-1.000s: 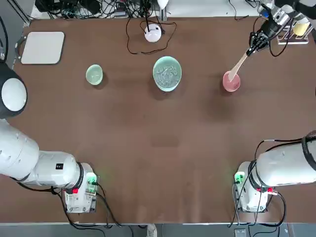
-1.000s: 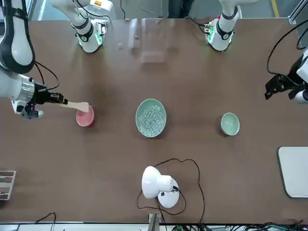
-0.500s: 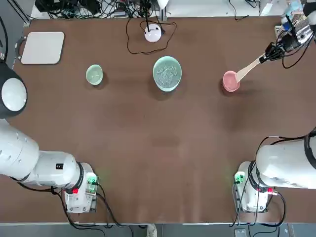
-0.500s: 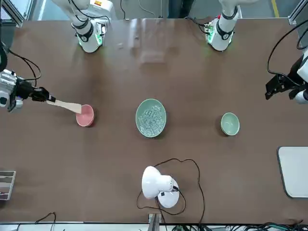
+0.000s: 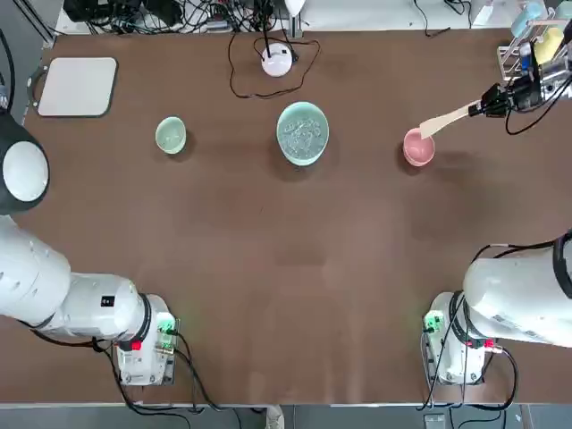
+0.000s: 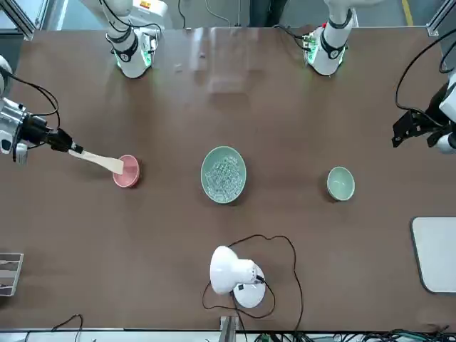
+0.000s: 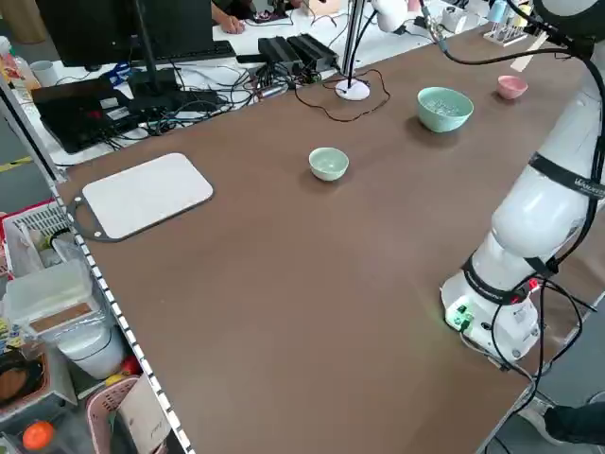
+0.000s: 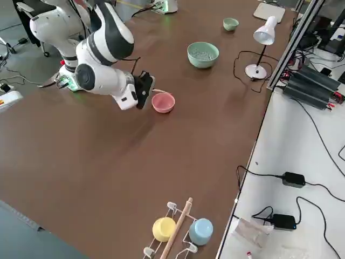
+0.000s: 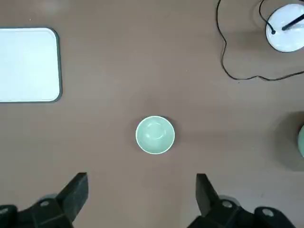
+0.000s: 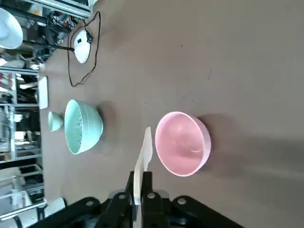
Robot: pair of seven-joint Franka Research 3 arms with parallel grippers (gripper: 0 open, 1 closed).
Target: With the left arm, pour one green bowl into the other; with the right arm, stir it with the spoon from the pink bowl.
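Spoon now being lowered toward pink bowl, clenched in right pincer; stir next. Left pincer released, idle.

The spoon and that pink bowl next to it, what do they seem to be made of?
The spoon, held in the right gripper, looks like unvarnished wood: pale beige, flat and dull, with no shine. The pink bowl has a smooth, even surface with a soft sheen inside; that suits plastic or glazed ceramic, and the pictures cannot settle which.

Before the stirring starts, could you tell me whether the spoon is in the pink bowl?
Out: the right gripper holds the spoon above the pink bowl.
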